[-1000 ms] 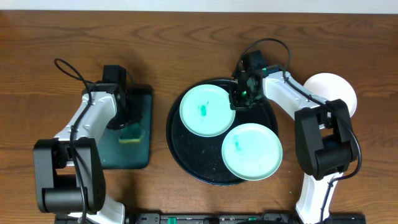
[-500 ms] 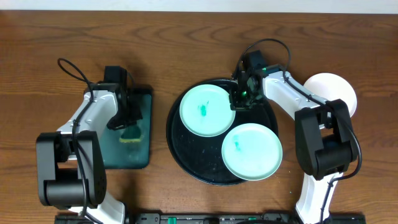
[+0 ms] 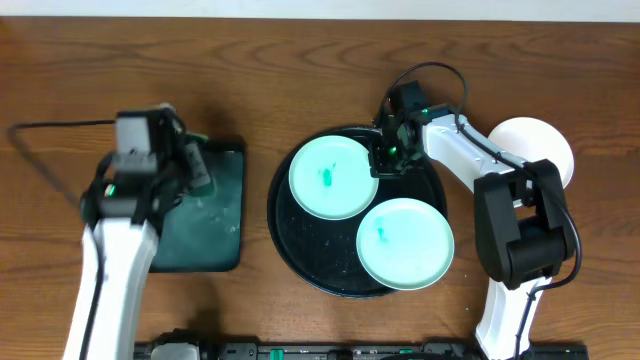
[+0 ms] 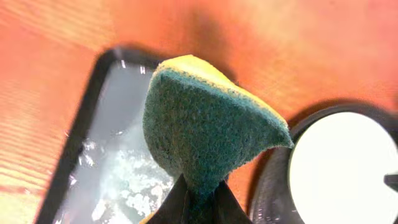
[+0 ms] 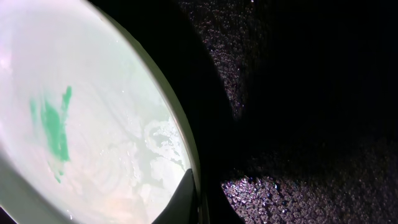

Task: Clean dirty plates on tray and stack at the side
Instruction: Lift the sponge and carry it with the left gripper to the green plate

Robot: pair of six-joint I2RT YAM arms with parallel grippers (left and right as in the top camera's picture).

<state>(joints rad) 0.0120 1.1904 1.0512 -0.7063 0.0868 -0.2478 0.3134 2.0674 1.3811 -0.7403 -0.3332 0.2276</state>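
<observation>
Left gripper fingers (image 4: 173, 210): closed on sponge (image 4: 211, 124), above dark-green tray (image 4: 92, 102)
Right gripper fingers (image 5: 181, 202): pinching mint plate (image 5: 93, 124) rim

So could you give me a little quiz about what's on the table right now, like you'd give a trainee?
1. True or false: the left gripper holds a sponge in the air.
2. How many plates lie on the black tray?
3. The right gripper pinches: A) the rim of a mint plate, B) the white plate, C) the sponge.
Key: 1 true; 2 two; 3 A.
</observation>
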